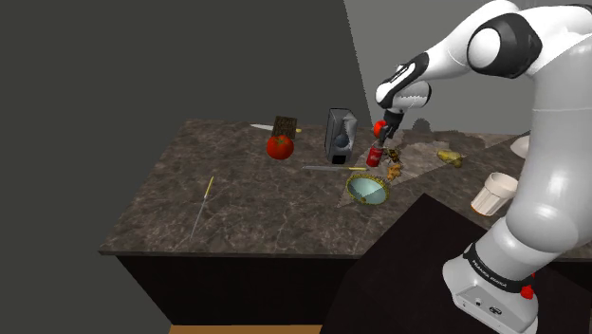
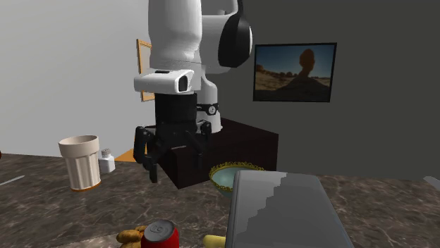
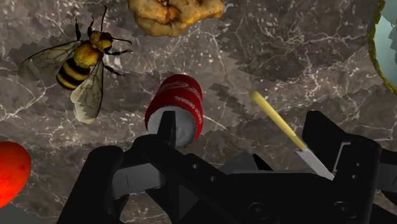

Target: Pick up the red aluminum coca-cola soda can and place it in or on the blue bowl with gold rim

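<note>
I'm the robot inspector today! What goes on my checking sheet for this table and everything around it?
Surface: dark marbled counter.
Job's things: red soda can under the gripper, not held; gold-rimmed bowl, pale blue inside, close beside it.
Clutter: tomato, bee, pale cup, grey box, yellow-handled knife.
Grippers: gripper open, above the can.
Cables: nothing seen.
Surroundings: grey walls, framed desert picture.
</note>
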`<action>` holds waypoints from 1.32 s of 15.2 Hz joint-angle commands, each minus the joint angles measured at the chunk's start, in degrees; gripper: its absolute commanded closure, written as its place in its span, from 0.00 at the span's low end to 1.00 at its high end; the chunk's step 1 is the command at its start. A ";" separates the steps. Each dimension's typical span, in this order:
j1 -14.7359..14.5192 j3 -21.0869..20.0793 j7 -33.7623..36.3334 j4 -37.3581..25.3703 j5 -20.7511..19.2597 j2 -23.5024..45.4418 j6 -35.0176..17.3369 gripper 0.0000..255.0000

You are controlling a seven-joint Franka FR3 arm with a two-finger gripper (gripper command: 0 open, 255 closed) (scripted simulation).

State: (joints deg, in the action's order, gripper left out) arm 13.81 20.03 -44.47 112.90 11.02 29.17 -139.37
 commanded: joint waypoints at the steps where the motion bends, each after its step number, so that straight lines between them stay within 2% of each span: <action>1: 1.89 -1.10 -1.44 -4.54 1.63 4.31 0.14 0.00; 6: 6.38 -3.46 -3.65 -17.26 4.20 15.31 1.49 0.00; 14: 7.39 -4.67 -4.22 -18.85 5.24 19.91 -1.56 0.00; 20: 7.39 -4.67 -4.22 -18.85 5.24 19.91 -1.56 0.00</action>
State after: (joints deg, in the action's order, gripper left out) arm 21.19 15.36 -48.69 94.06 16.25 49.07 -140.92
